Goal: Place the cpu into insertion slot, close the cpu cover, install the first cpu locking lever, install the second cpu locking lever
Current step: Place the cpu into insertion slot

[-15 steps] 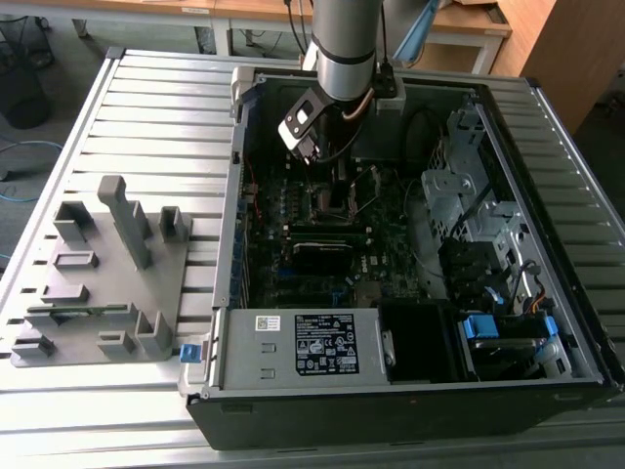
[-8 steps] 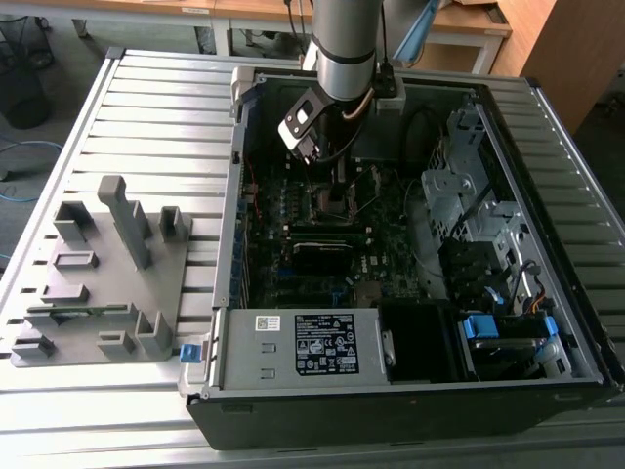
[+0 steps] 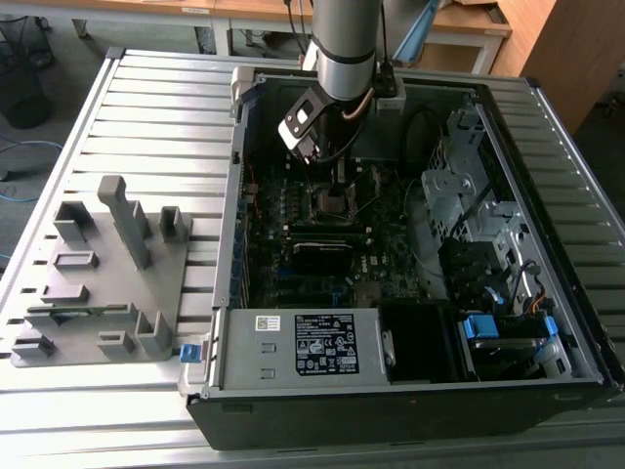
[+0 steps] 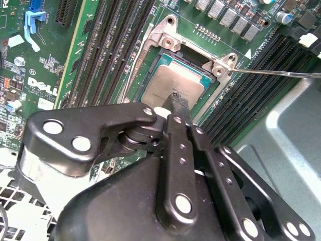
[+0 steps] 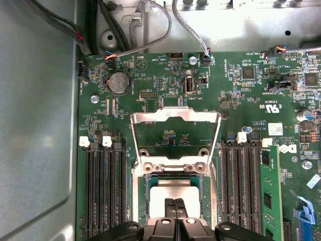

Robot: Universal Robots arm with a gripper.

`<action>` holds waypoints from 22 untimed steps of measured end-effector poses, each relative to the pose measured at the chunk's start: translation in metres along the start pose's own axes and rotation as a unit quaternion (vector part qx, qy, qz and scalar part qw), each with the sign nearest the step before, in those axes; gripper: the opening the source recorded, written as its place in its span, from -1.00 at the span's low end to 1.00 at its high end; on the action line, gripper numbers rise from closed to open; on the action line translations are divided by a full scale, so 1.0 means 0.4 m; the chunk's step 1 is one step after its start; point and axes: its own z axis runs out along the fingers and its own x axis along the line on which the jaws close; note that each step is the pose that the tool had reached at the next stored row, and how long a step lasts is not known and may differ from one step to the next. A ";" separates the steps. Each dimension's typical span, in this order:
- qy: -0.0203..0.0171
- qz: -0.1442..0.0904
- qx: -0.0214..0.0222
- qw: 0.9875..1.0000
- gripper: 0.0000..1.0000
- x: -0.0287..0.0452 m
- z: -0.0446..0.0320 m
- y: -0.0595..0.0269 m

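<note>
The cpu (image 4: 168, 83), a silver square, lies flat in the insertion slot (image 4: 168, 56) on the green board. In the first wrist view the cpu (image 5: 175, 190) sits in the slot (image 5: 145, 201) too. My gripper (image 5: 175, 210) is shut, its black fingers pressed together with their tips right over the chip's near part (image 4: 178, 102). The cpu cover (image 5: 175, 115) stands swung open, away from the slot, with the board showing through its cut-out centre. A thin locking lever (image 4: 281, 74) sticks out sideways, unlatched. From the exterior view, the gripper (image 3: 337, 184) hangs inside the computer case over the slot (image 3: 332, 203).
Long black memory slots (image 5: 103, 191) flank the socket on both sides. The open computer case (image 3: 410, 391) holds a power supply (image 3: 312, 344), a drive cage (image 3: 469, 195) and cables. A grey parts fixture (image 3: 103, 283) lies at the exterior view's left.
</note>
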 end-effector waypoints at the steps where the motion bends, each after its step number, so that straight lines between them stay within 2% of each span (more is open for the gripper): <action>1: 0.000 0.000 0.000 1.000 -0.79 0.000 0.000 0.000; 6: 0.000 0.000 0.000 1.000 -0.79 0.000 0.000 -0.001; 13: 0.000 0.000 0.000 1.000 -0.79 0.000 0.017 -0.003; 22: 0.000 0.000 0.000 1.000 -0.79 -0.001 0.025 -0.007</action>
